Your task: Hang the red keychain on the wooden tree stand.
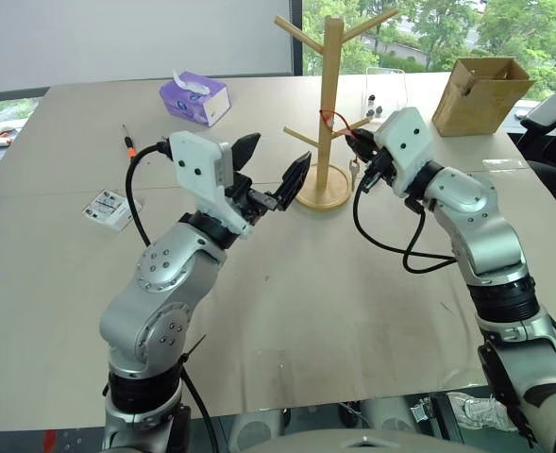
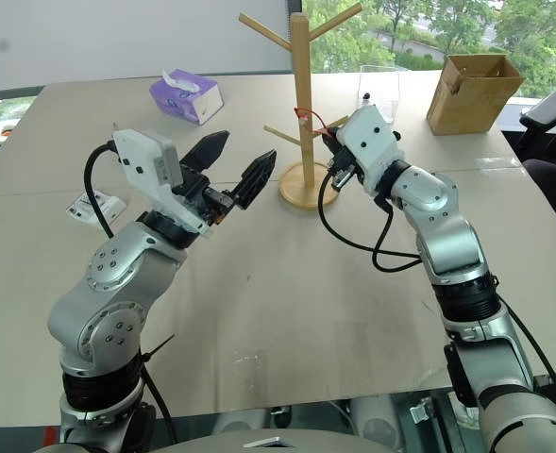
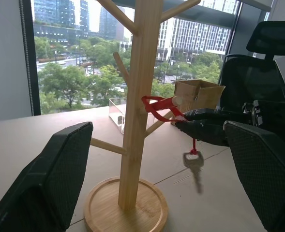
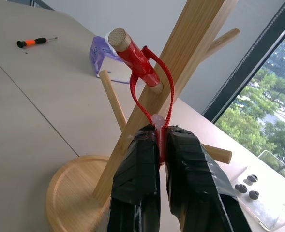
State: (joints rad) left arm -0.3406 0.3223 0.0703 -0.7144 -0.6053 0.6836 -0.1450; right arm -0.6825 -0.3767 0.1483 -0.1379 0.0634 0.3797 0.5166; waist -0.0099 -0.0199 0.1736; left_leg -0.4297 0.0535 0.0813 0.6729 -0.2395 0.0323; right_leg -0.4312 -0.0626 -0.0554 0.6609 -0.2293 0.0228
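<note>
Pegs of the wooden tree stand (image 1: 330, 113) are angling upward near the far edge of the worktop (image 1: 287, 283), and the red keychain (image 4: 147, 72) is looping over one low peg on the stand's right side. The right gripper (image 4: 161, 137) is pinching the strap just below that peg, its jaws pressed together on the red cord. The right wrist view is showing what the head views cannot: the loop is sitting well past the peg's rounded tip, with a red band wrapped round the peg itself. The left wrist view is adding the silver key (image 3: 194, 164), which is hanging free beneath the right gripper, above the worktop and beside the stand's round base.

The left gripper (image 1: 270, 170) is hovering just left of the stand with its jaws spread wide and nothing between them.

Toward the far left corner, a purple tissue box (image 1: 194, 99) is lying with a white tissue poking out; an orange-handled screwdriver (image 1: 126, 140) is lying nearer the left edge, and a small white card (image 1: 108, 209) is resting closer in. Print on the card and the tissue box is probably there, but it is too small to read. A brown cardboard box (image 1: 480, 94) is standing at the far right corner, and a clear container (image 1: 383, 94) is sitting behind the stand.
</note>
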